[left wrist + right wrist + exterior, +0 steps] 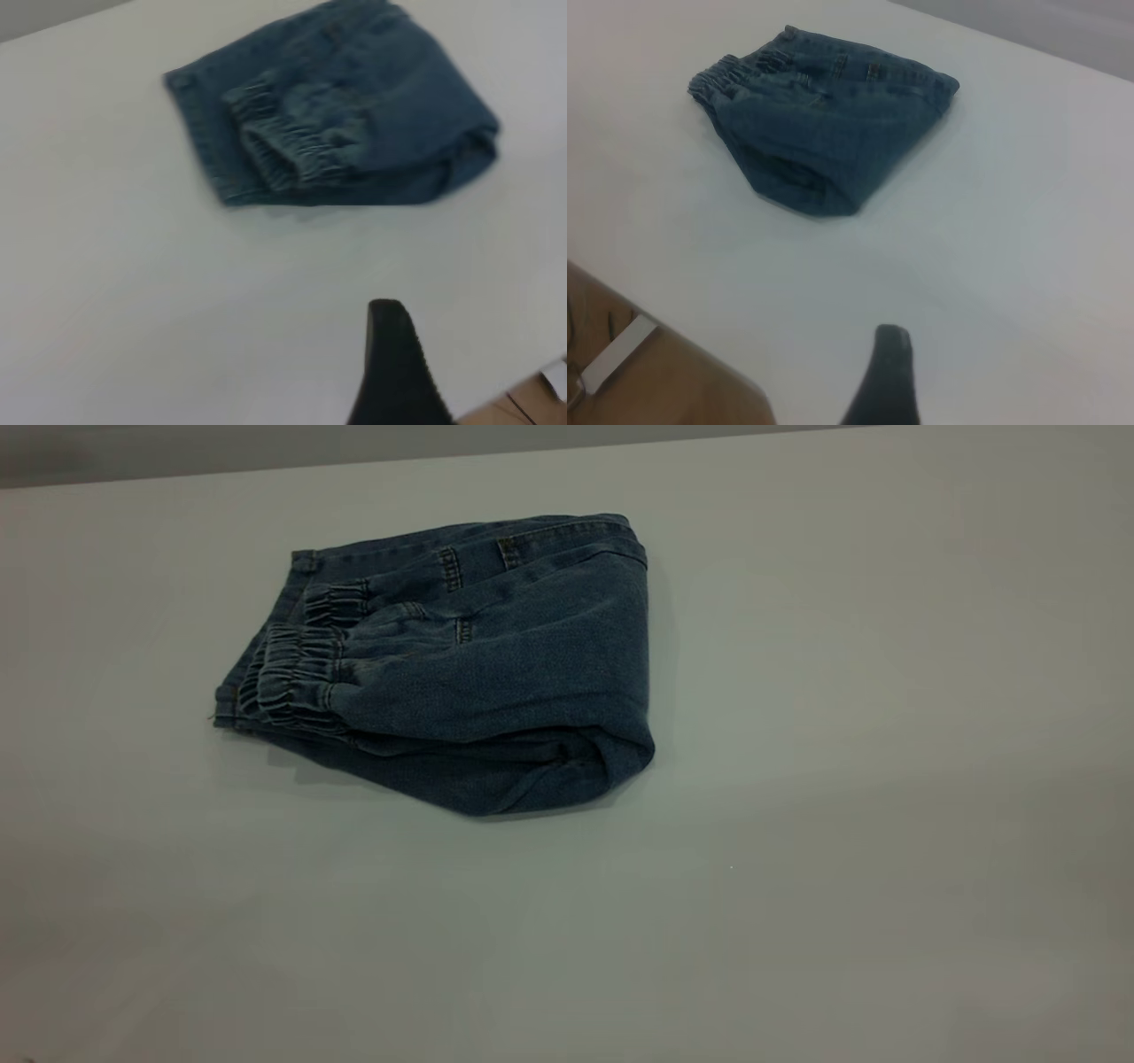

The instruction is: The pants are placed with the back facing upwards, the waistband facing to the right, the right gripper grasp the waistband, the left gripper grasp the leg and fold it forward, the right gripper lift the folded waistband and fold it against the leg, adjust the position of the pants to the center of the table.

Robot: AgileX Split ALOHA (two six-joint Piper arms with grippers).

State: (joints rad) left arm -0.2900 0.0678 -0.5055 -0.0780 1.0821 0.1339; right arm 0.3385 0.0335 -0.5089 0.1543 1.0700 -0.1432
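The pants lie folded into a compact blue denim bundle on the white table, left of centre and toward the far side. The gathered waistband is folded over on top and faces left. Beneath it, the hem of the leg sticks out slightly. Neither gripper appears in the exterior view. In the left wrist view a black part of my left gripper hovers over bare table, well short of the pants. My right gripper is likewise far from the pants, touching nothing.
The table's near edge shows in both wrist views, with a brown surface beyond it. A white strip-like object lies on that brown surface. The table's far edge runs behind the pants.
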